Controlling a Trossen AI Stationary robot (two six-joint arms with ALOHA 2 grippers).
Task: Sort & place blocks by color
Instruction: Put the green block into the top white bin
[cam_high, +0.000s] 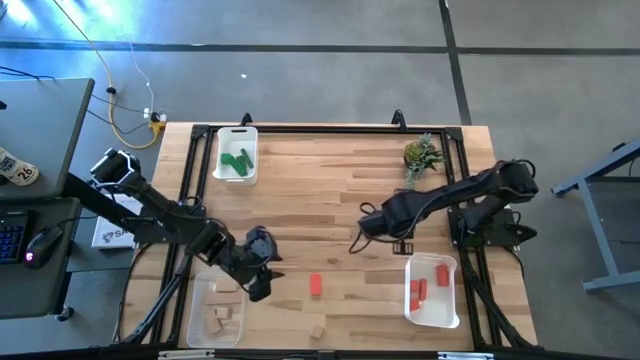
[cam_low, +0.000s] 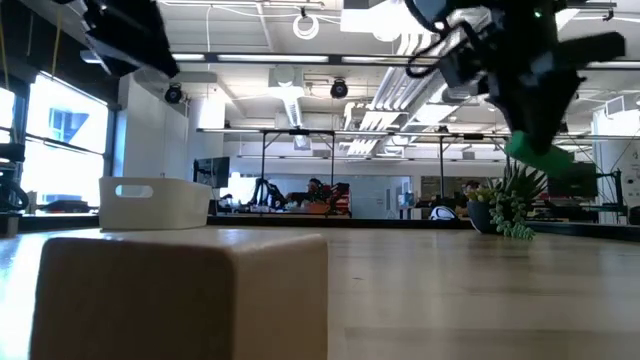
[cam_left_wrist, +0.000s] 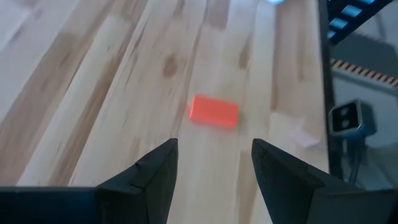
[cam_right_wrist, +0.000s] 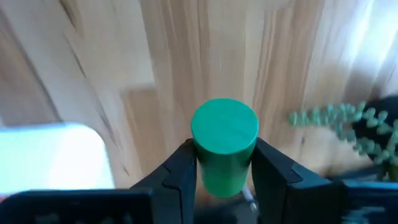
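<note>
The right gripper (cam_right_wrist: 224, 168) is clamped on a green cylinder block (cam_right_wrist: 224, 143), which stands out past the fingertips (cam_right_wrist: 180, 168), lifted above the bare wood near the table's (cam_high: 330, 190) middle, with the potted plant (cam_high: 421, 155) not far off. The left gripper (cam_left_wrist: 214, 165) has its fingers (cam_left_wrist: 155, 171) spread apart and empty above the table; a red block (cam_left_wrist: 213, 111) lies flat just ahead of them. A tan block (cam_high: 317, 328) sits near the front edge. Green blocks (cam_high: 237, 162) lie in the far-left tray (cam_high: 236, 132), red ones (cam_high: 417, 290) in the near-right tray (cam_high: 432, 318), tan ones (cam_high: 222, 318) in the near-left tray (cam_high: 193, 325).
</note>
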